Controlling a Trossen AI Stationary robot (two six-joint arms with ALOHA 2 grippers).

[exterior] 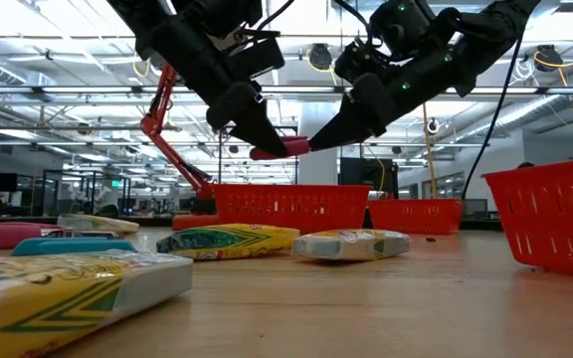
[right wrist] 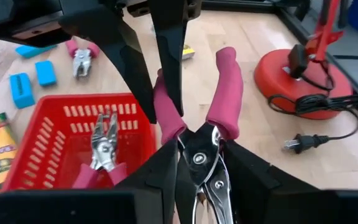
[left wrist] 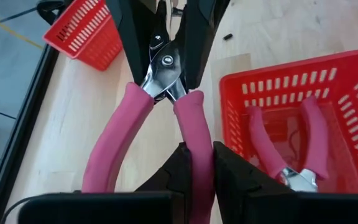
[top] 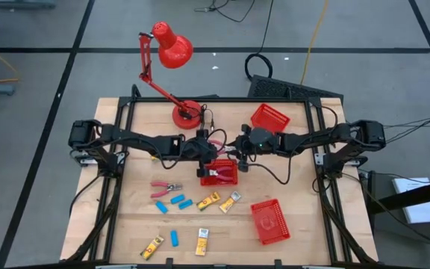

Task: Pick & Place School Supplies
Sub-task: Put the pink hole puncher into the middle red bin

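Observation:
A pair of pink-handled pliers (left wrist: 166,93) is held in the air between both grippers, just above the middle red basket (top: 230,179). My left gripper (left wrist: 196,152) is shut on one handle. My right gripper (right wrist: 197,155) is shut on the metal head. A second pair of pliers (left wrist: 291,143) lies inside that basket. A third pair (top: 166,188) lies on the table, along with blue blocks (top: 178,200) and yellow-and-white packets (top: 208,200). My left gripper pinches one pink handle (left wrist: 194,124) of the pliers between its two fingers, about halfway along it. The fingers lie across the handle. The pliers are lifted clear of the table. My right gripper pinches the pliers' metal head at the pivot (right wrist: 197,158) between its two fingers. It comes from the end opposite the handles. The handles (right wrist: 225,87) spread away from it, clear of the basket.
The red desk lamp's base (top: 187,113) and its cord stand just behind the grippers. There are two more red baskets, one at the far right (top: 269,117) and one at the near right (top: 270,221). More packets (top: 201,241) and a blue block (top: 175,237) lie near the front edge.

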